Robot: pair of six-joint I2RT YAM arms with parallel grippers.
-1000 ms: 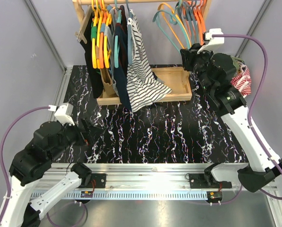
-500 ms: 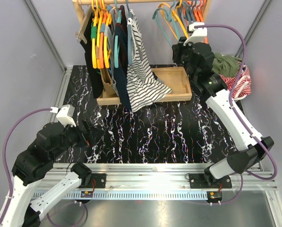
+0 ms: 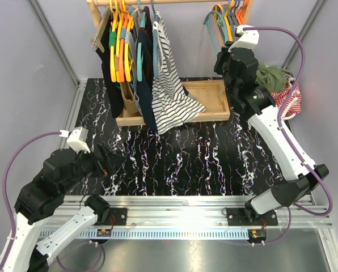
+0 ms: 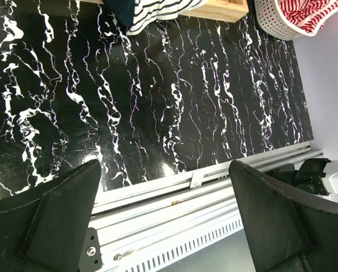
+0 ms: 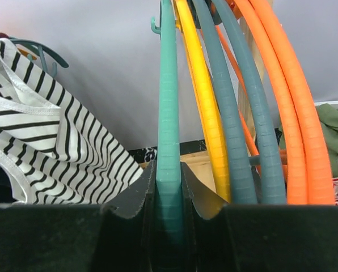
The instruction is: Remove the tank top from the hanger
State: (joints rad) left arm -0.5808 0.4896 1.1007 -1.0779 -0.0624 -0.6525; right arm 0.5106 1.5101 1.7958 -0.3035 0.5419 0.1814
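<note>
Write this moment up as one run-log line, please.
right jaws: shut on green hanger, no garment on it | left jaws: open, empty, above table | striped top: hanging on rack

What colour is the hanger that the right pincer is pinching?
Teal green; the hanger shows best in the right wrist view.

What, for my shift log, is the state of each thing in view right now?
left gripper, open, holding nothing.
right gripper, shut on the green hanger.
green hanger, bare, clamped between the fingers.
other hangers, bare, bunched beside the green one.
striped tank top, hanging on the rack, not yet removed.
basket, holding clothes.
</note>
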